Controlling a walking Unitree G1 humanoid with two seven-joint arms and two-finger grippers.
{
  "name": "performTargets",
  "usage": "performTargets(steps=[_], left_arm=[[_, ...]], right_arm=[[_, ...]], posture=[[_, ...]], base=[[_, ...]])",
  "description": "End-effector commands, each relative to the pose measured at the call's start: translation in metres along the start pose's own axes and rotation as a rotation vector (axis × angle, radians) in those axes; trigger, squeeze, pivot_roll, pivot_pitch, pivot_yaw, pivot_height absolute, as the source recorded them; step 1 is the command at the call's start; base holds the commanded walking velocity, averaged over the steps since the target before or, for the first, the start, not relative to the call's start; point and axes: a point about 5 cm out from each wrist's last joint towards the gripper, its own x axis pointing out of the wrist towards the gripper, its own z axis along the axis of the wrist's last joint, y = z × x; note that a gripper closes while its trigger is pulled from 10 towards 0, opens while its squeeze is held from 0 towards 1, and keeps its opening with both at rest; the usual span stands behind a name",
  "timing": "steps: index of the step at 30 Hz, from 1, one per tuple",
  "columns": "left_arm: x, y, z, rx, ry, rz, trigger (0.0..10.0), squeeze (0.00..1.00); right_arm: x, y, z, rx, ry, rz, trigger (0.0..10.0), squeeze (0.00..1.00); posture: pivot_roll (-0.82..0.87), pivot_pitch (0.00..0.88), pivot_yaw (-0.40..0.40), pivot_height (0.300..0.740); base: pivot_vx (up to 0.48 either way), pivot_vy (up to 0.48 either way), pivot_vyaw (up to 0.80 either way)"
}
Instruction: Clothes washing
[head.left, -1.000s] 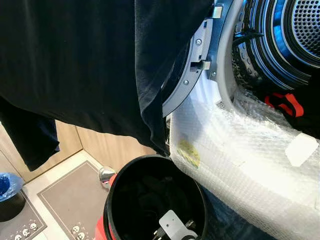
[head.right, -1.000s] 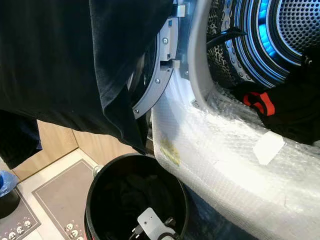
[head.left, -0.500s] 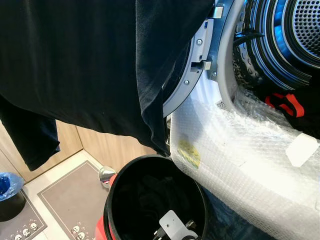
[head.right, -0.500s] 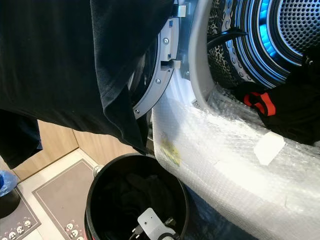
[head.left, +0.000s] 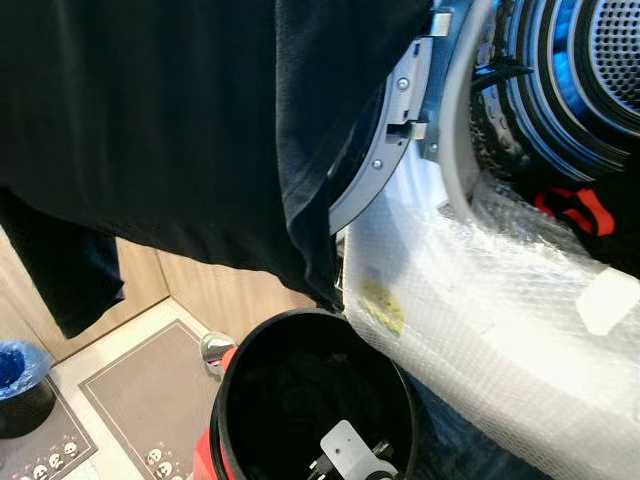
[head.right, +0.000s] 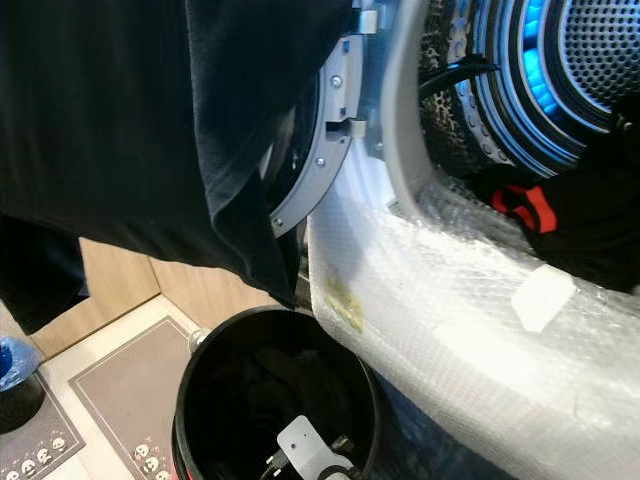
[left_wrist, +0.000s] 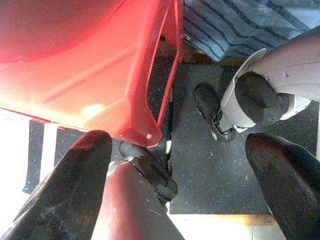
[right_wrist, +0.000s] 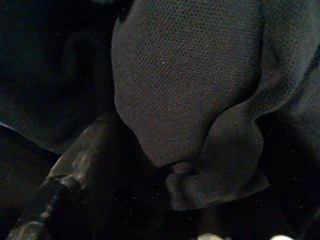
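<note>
Black garment (head.left: 170, 130): hanging lengthwise, left of the washer drum (head.left: 570, 80); right gripper down in the black bucket; left gripper (left_wrist: 175, 165) (gaping, empty) idling.

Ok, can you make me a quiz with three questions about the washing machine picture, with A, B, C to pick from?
1. Where does the black bucket stand?
A. inside the drum
B. on the floor below the machine door
C. on a shelf

2. What colour glows inside the drum?
A. blue
B. green
C. pink

3. How is the machine door?
A. shut
B. taken off
C. open, with a black shirt hanging in front of it

Answers: 1 B, the bucket sits low beside the floor mat. 2 A, blue rings light the drum. 3 C, the door ring swings out and dark cloth covers much of it.
</note>
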Motion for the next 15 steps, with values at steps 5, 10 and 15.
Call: performTargets(steps=[5, 10, 15], left_arm=[[-0.009, -0.0219, -0.0445, -0.051, 0.135, -0.055, 10.0, 0.0], [-0.009, -0.0219, -0.0445, -0.051, 0.135, -0.055, 10.0, 0.0], [-0.009, -0.0219, -0.0445, -0.051, 0.135, -0.055, 10.0, 0.0]], right_arm=[[-0.0847, 0.0623, 0.2797, 0.083, -0.627, 0.372, 0.0, 0.0], [-0.0847, 0.0623, 0.2797, 0.083, -0.627, 0.372, 0.0, 0.0], [-0.0847, 0.0623, 0.2797, 0.083, -0.627, 0.372, 0.0, 0.0]], posture=[[0.06, 0.097, -0.158, 0.74], [0.06, 0.097, -0.158, 0.74], [0.06, 0.097, -0.158, 0.74]], base=[[0.0, 0.0, 0.0], [0.0, 0.0, 0.0], [0.0, 0.0, 0.0]])
